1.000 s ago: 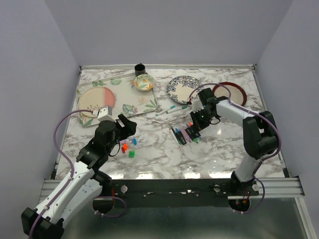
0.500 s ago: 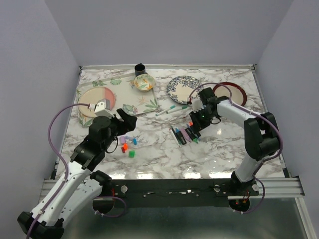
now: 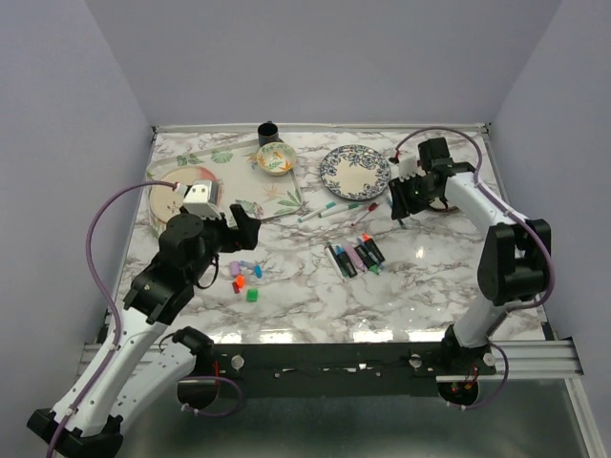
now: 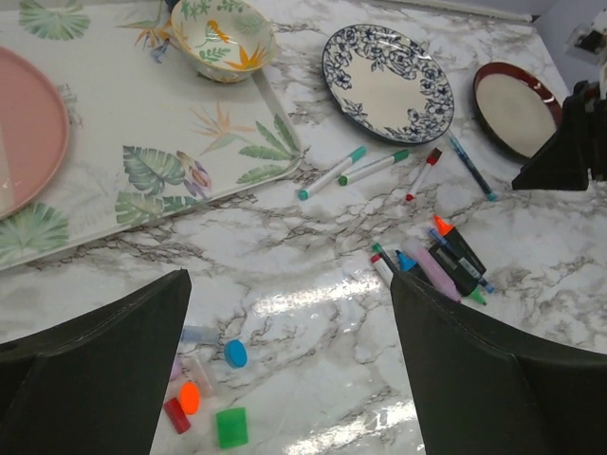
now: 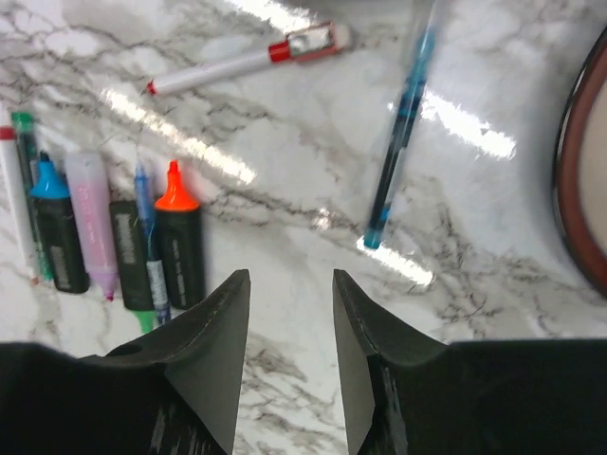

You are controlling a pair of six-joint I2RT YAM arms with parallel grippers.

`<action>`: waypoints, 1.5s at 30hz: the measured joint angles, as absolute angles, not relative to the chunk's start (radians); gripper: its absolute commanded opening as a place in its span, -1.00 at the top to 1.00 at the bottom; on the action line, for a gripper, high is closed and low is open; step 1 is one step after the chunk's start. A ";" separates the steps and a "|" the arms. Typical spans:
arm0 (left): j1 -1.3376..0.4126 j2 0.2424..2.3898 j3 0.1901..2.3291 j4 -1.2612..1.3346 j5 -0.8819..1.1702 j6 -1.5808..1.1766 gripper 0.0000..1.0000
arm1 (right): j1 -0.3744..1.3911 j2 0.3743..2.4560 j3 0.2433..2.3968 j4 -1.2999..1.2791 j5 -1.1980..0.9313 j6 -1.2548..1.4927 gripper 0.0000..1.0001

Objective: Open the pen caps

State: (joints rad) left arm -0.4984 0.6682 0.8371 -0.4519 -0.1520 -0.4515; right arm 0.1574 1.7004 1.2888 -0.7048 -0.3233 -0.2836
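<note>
The pen caps are orange, red, green, blue; the table grey-veined white.

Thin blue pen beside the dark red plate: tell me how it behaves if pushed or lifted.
The thin blue pen looks round and lies on the glossy marble table, so a sideways push would probably roll it. It seems rigid and light; gripped off-centre, it may tilt.

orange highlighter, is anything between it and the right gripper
Nothing visible does. In the right wrist view only bare marble table lies between the open right gripper and the orange highlighter. A thin blue pen lies tight against its side, which might crowd a grasp.
</note>
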 measured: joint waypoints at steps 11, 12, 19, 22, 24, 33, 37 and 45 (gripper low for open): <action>-0.481 0.666 0.733 -0.448 -0.163 -0.360 -0.95 | 0.158 1.954 1.481 -0.714 -0.203 -0.368 0.16; -0.478 0.666 0.733 -0.447 -0.163 -0.358 -0.94 | 0.158 1.964 1.488 -0.717 -0.193 -0.371 0.17; -0.466 0.661 0.733 -0.443 -0.161 -0.351 -0.95 | 0.158 2.052 1.554 -0.745 -0.142 -0.385 0.37; -0.463 0.656 0.733 -0.442 -0.157 -0.349 -0.94 | 0.158 2.082 1.585 -0.768 -0.142 -0.386 0.43; -0.459 0.655 0.733 -0.440 -0.152 -0.348 -0.95 | 0.161 2.087 1.597 -0.779 -0.139 -0.386 0.43; -0.449 0.654 0.733 -0.433 -0.140 -0.347 -0.95 | 0.176 2.164 1.722 -0.892 -0.120 -0.386 0.28; -0.446 0.654 0.733 -0.430 -0.138 -0.347 -0.95 | 0.186 2.181 1.750 -0.926 -0.115 -0.386 0.22; -0.445 0.654 0.733 -0.428 -0.137 -0.347 -0.95 | 0.199 2.192 1.765 -0.967 -0.119 -0.386 0.20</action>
